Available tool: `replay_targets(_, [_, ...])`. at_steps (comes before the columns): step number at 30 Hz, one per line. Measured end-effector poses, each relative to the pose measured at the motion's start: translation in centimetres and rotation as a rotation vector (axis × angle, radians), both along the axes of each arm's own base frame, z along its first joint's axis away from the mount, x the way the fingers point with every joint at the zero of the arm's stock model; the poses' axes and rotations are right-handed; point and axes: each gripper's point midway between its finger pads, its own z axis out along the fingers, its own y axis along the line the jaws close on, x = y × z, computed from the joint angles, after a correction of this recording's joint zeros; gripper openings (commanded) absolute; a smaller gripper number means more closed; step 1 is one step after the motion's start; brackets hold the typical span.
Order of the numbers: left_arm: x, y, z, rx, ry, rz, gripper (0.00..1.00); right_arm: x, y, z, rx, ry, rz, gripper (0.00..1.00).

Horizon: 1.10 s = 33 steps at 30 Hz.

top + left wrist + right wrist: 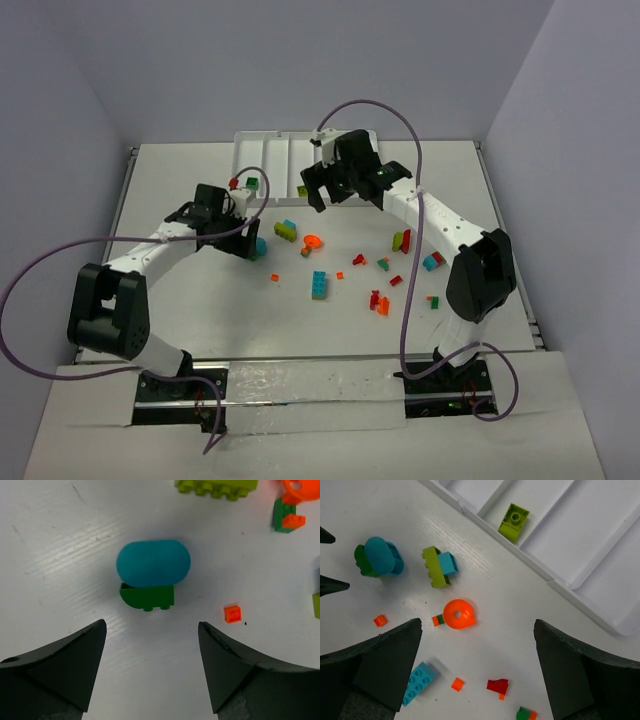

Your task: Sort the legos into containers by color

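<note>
Here, left gripper (151, 625) hanging fingers apart over a teal-and-green stack (150, 575), right gripper (477, 625) hanging fingers wide beside the white tray (600, 555), lime brick (514, 521) lying inside it.

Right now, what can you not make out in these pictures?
- Top view: the right arm hides the white tray's right part.
- Left wrist view: the lime brick is cut off by the top edge.
- Left wrist view: the teal rounded piece covers part of the dark green brick.

No writing or number is legible — neither on the legos (459, 614) nor the containers (600, 545).
</note>
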Motion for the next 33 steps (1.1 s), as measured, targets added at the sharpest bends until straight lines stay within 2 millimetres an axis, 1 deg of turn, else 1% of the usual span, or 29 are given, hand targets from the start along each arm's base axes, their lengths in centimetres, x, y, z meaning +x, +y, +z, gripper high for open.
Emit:
replay_targets(1, [-0.3,-0.3,-0.3,0.006,0.005,-0.01,0.84,-0.2,0.0,-0.4,-0.002,0.012,0.003,1.0])
replay_targets(3, [-0.6,-0.8,-0.5,0.014,0.004,-0.026,0.83,-0.3,0.1,-0.5,0.001,0.02,0.007,1.0])
replay_targets(6, [-0.4,-1.3,-1.0,0.026,-0.003,-0.037,0.81,-0.4,0.3,-0.5,0.009,0.023,0.013,1.0])
replay_targets(8, [-0.1,-1.3,-1.7,0.043,0.004,-0.031,0.8,-0.4,0.3,-0.5,0.011,0.027,0.014,1.0])
replay_targets(13, [0.2,-0.6,-4.4,0.099,0.052,-0.01,0.78,-0.5,0.4,-0.5,0.013,0.029,0.017,1.0])
replay_targets(16, [0.2,-0.3,-5.4,0.118,0.067,-0.004,0.76,-0.5,0.4,-0.5,0.014,0.029,0.018,1.0])
replay_targets(19, [0.5,-0.3,-5.4,0.121,0.059,-0.004,0.75,-0.5,0.4,-0.5,0.014,0.03,0.019,1.0])
replay_targets(29, [1.7,-0.8,-4.8,0.113,-0.002,-0.041,0.76,-0.6,0.7,-0.8,0.02,0.042,0.032,1.0])
replay_targets(33, [1.8,-1.0,-4.8,0.108,-0.011,-0.059,0.72,-0.6,0.7,-0.9,0.019,0.045,0.033,1.0])
